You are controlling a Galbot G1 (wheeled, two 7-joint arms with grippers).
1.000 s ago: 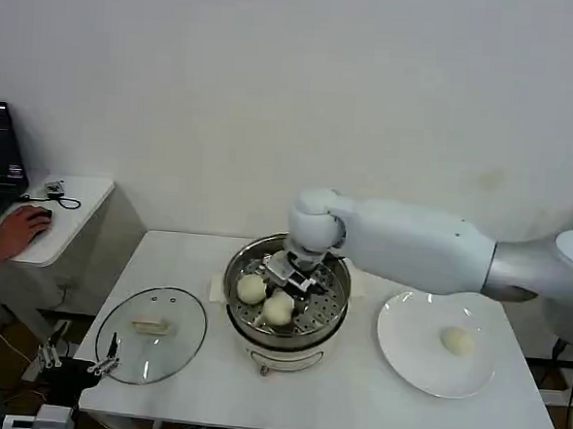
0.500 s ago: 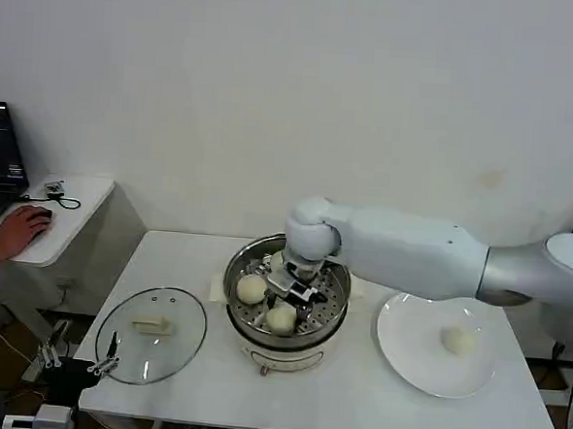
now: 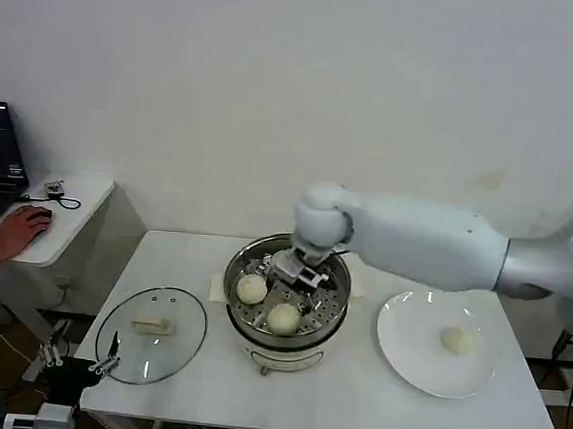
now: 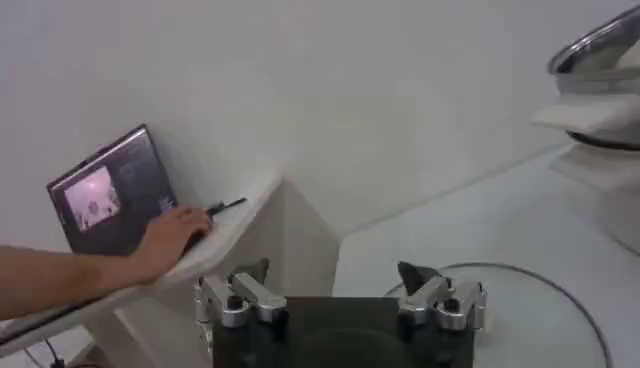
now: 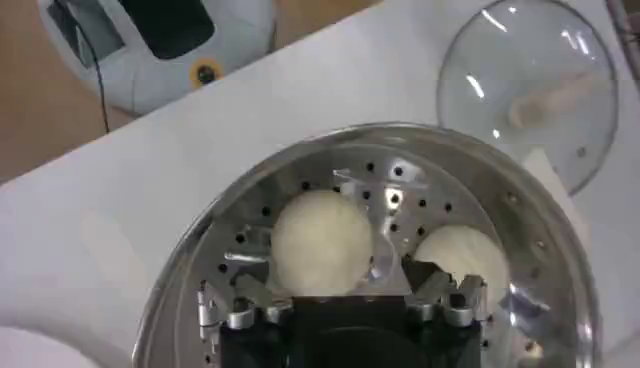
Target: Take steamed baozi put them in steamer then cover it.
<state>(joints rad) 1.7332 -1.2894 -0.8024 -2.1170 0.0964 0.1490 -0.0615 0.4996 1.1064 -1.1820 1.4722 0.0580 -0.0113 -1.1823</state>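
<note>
The right tool point(image 3: 295, 273) has lifted a little inside the steamer point(image 3: 243, 304), its fingers now spread and empty above the bun it was pressing onto the perforated tray half a second ago, so that baozi looks delivered and released; the left tool point(image 4: 340, 303) waits, fingers apart, low beside the tabletop point(image 3: 353, 398) near the glass lid point(image 3: 152, 334). I count 3 baozi in the steamer point(image 3: 252, 288) point(image 3: 283, 318), 1 baozi point(image 3: 457, 340) still on the plate point(image 3: 404, 353), 1 lid, 1 steamer; judging by this, 1 more transfer and the covering remain.

No readable text anywhere.
</note>
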